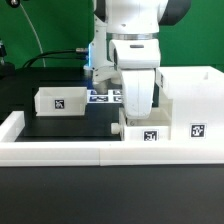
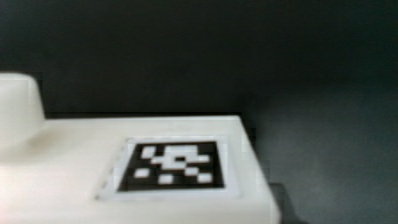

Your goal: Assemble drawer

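Observation:
My gripper (image 1: pixel 136 114) hangs low over a small white tray (image 1: pixel 146 133) with a tag, which sits against the border wall next to the tall box (image 1: pixel 192 100). Its fingertips are hidden behind the hand and the tray, so I cannot tell if they hold it. The second small tray (image 1: pixel 58 100) stands apart at the exterior view's left. The wrist view shows a blurred white tagged surface (image 2: pixel 175 165) very close below, most likely this tray. A rounded white part (image 2: pixel 15 105) shows beside it. No fingers show there.
The long low white border wall (image 1: pixel 70 150) runs along the front and up the exterior view's left side. The marker board (image 1: pixel 104 97) lies flat behind the gripper. The dark table surface (image 1: pixel 85 122) shows between the left tray and the gripper.

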